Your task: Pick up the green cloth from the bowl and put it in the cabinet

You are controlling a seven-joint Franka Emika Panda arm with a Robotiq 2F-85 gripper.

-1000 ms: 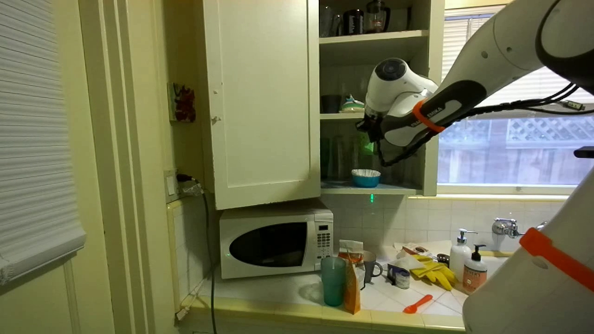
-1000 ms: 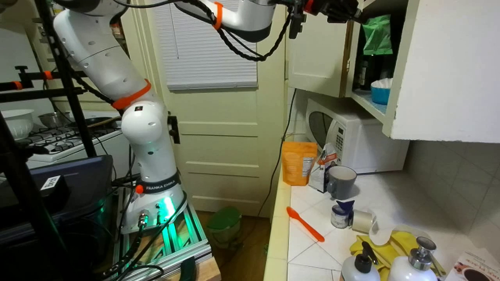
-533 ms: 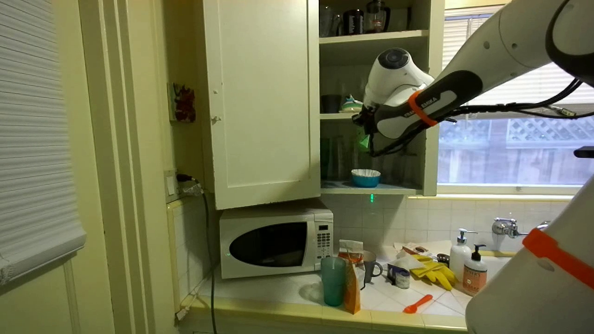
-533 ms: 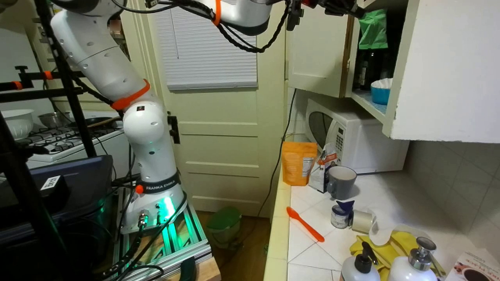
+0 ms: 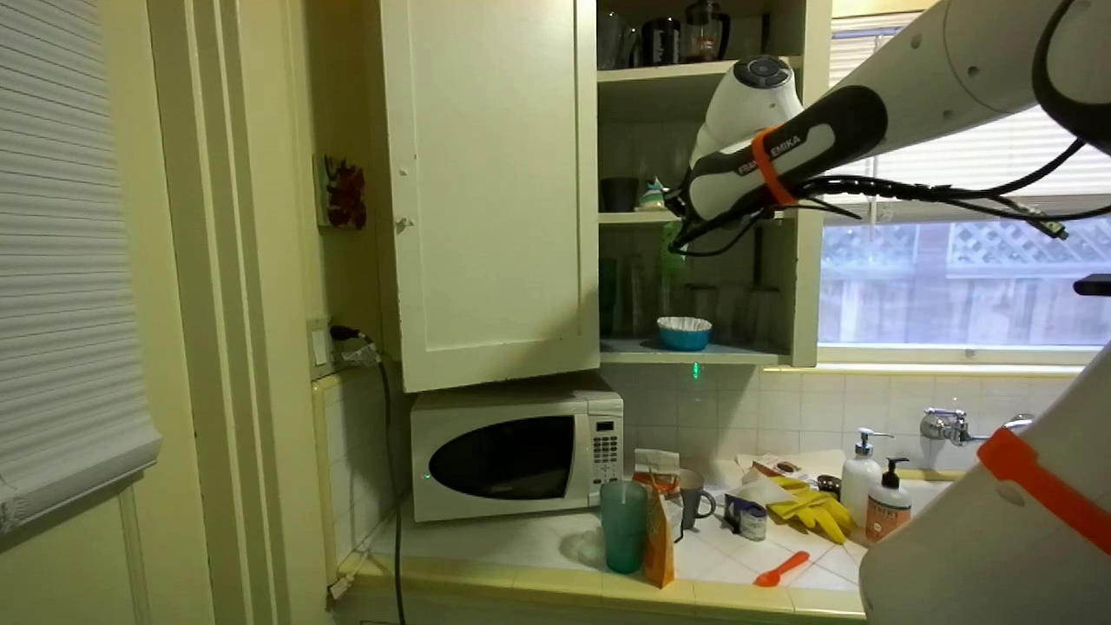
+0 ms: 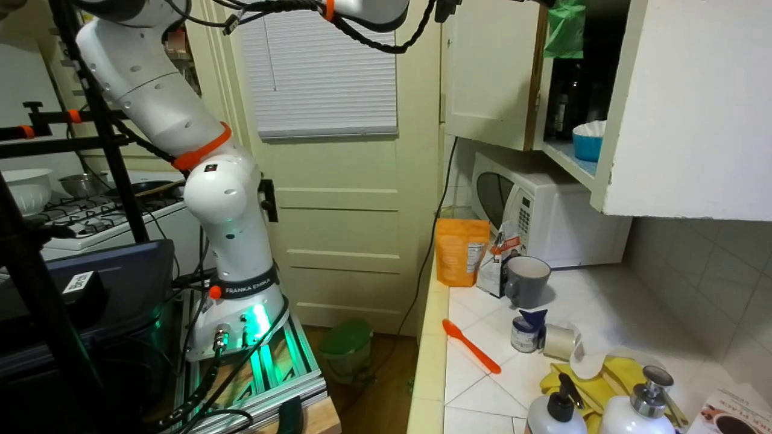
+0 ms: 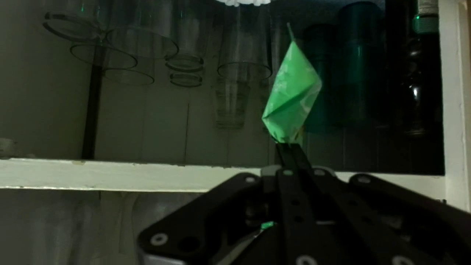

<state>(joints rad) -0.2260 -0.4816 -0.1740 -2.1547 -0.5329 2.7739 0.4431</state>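
The pick-up looks done: the gripper (image 7: 288,146) pinches the green cloth (image 7: 292,88) between closed jaws. In an exterior view the cloth hangs by the left edge of the open cabinet (image 6: 620,108), higher than the blue bowl (image 6: 587,146); setting it down inside and letting go seem to remain.
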